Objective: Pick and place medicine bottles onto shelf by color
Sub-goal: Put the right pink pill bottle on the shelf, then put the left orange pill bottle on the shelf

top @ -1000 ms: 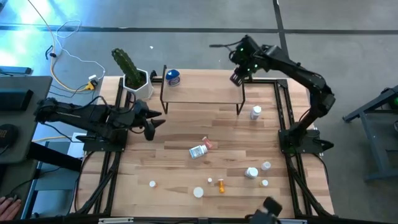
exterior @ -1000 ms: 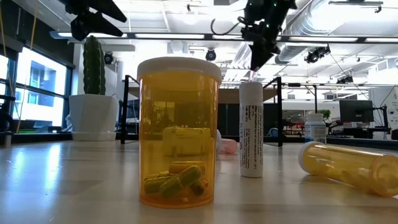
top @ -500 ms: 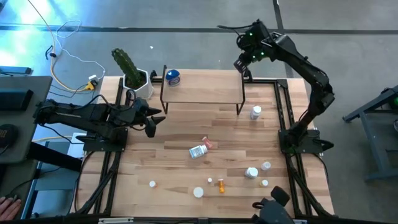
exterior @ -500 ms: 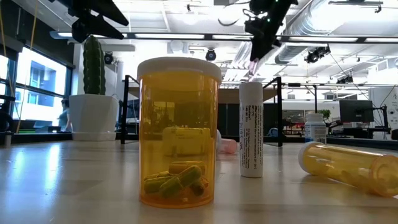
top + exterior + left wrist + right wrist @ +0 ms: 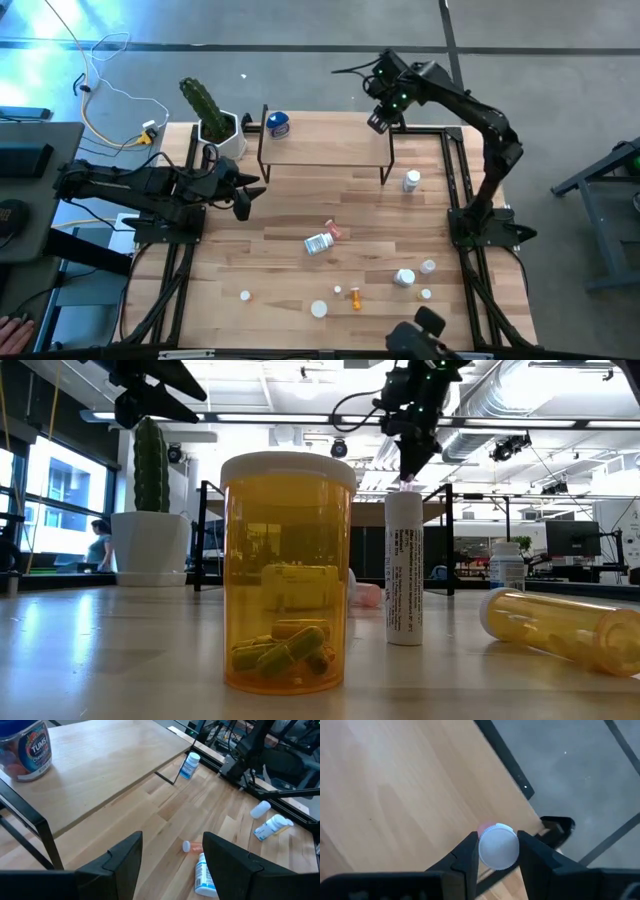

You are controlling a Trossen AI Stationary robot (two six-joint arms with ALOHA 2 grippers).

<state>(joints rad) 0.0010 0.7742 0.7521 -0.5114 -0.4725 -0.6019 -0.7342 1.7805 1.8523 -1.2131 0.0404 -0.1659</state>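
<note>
One shelf [image 5: 325, 140], one cactus [image 5: 204, 108] — two arms.

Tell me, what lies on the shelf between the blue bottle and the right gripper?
Nothing: in the high view the light-wood shelf is bare between the blue bottle and the right gripper, which holds a white-capped pink bottle.

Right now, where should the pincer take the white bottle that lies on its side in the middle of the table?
Grip the white bottle across the middle of its body, probably straight down from above. It lies flat, so its long sides are free; a small pink bottle crowds one end.
</note>
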